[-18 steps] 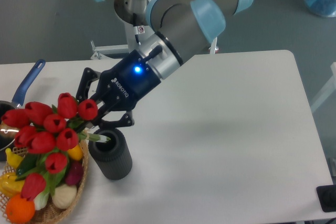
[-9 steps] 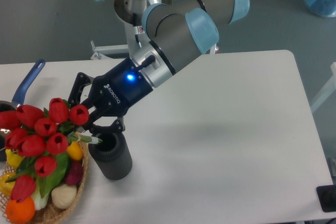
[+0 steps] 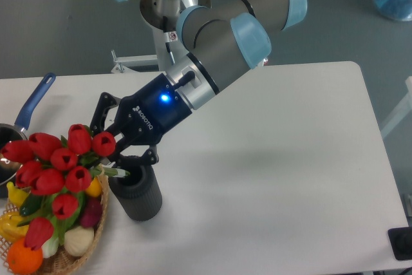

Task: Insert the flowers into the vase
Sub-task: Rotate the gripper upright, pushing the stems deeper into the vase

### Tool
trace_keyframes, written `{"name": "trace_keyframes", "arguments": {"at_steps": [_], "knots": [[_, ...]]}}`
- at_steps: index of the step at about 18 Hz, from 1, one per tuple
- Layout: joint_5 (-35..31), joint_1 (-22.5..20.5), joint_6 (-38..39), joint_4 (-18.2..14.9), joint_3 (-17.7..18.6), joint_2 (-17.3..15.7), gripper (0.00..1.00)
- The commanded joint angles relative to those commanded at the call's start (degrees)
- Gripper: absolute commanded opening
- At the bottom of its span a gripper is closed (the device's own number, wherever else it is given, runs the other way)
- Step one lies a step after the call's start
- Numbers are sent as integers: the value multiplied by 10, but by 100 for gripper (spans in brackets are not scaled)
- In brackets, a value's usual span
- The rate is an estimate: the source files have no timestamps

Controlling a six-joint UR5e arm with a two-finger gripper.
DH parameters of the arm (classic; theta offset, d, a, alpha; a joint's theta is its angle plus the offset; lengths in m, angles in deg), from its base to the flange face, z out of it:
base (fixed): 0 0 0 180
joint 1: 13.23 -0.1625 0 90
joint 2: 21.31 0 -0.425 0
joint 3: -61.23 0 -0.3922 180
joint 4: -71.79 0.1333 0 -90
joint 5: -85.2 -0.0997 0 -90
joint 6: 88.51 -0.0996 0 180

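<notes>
The flowers (image 3: 56,164), a bunch of red tulips with green leaves, hang tilted to the left over the wicker basket. Their pale stem ends (image 3: 120,172) point right and reach the mouth of the vase (image 3: 136,192), a short dark grey ribbed cylinder standing upright on the white table. My gripper (image 3: 114,149) comes in from the upper right, just above and left of the vase mouth. It is shut on the flower stems. The tulip heads hide the fingertips.
A wicker basket (image 3: 72,256) of colourful vegetables sits at the table's front left, touching the vase's left side. A blue-handled saucepan (image 3: 35,102) lies at the left edge. A black object (image 3: 400,244) sits at the front right corner.
The gripper with the bunch swung left and down, then came back a little to the right. The stem ends stay at the vase mouth. The vase has not moved.
</notes>
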Motion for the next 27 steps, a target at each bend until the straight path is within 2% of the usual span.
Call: {"name": "trace_keyframes", "arguments": {"at_steps": [4, 11, 15, 20, 24, 27], "knots": [[-4, 0, -4, 0, 17, 0, 0], [-24, -1, -62, 0, 46, 11, 0], [-30, -9, -81, 0, 58, 18, 4], [-47, -23, -111, 1, 91, 16, 9], [-50, -33, -145, 0, 112, 15, 19], [-54, -35, -156, -1, 115, 15, 37]]}}
